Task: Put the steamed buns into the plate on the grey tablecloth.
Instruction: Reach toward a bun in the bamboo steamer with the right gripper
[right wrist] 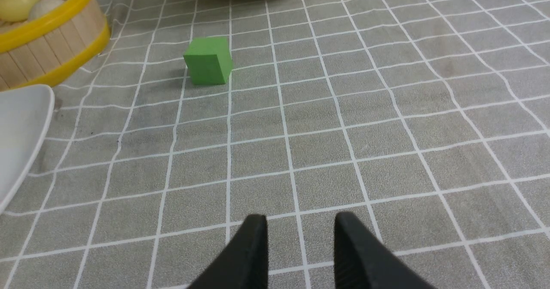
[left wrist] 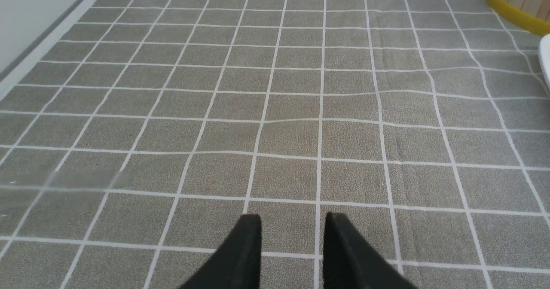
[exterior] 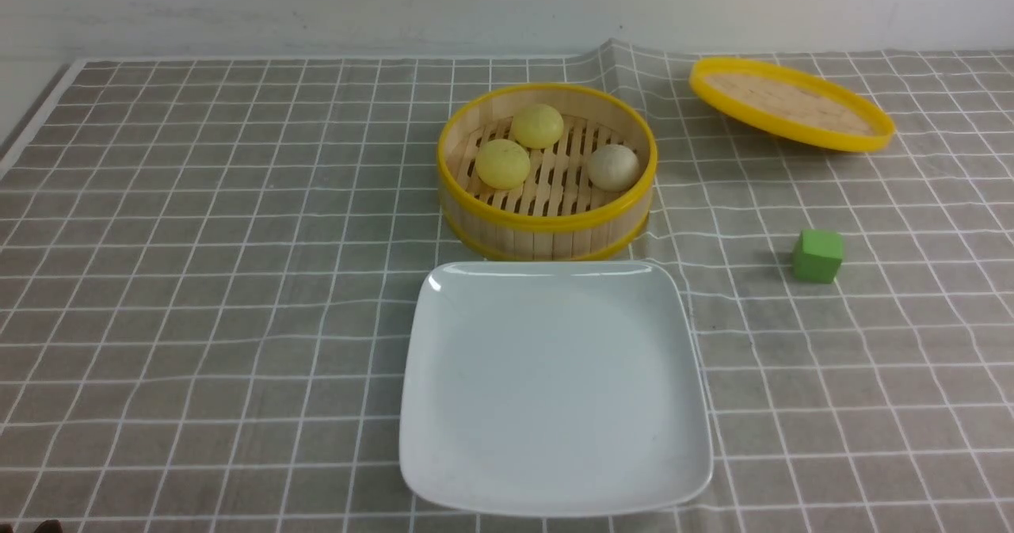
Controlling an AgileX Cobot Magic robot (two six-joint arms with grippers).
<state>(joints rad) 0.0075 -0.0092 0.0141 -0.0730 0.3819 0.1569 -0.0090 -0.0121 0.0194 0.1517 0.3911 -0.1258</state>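
Three small round steamed buns (exterior: 502,163), two pale yellow, one off-white, lie in round yellow-rimmed bamboo steamer (exterior: 547,232), just beyond glossy white square plate (exterior: 554,390) on grey grid tablecloth (exterior: 198,279). Left fingers (left wrist: 247,254) released, empty; buns ahead, toward robot's right. Right fingers (right wrist: 253,254) released, empty; buns ahead, toward robot's left, seemingly nearer. Small green cube (right wrist: 209,60) ahead of right fingers, beside that path.

The grey tablecloth (exterior: 198,279) is lying beneath me as matt cloth, finely grainy and slightly creased. The plate (exterior: 554,382) is gleaming glossy white and smooth. The steamer (exterior: 547,228) is showing pale wooden slats bound by smooth yellow bands; the lid (exterior: 792,105) is showing a pale matt face inside a yellow rim. The steamed buns (exterior: 502,163) are looking matt and smooth, the green cube (exterior: 817,256) matt too. My left gripper (left wrist: 292,218) and right gripper (right wrist: 300,218) are showing matt black.
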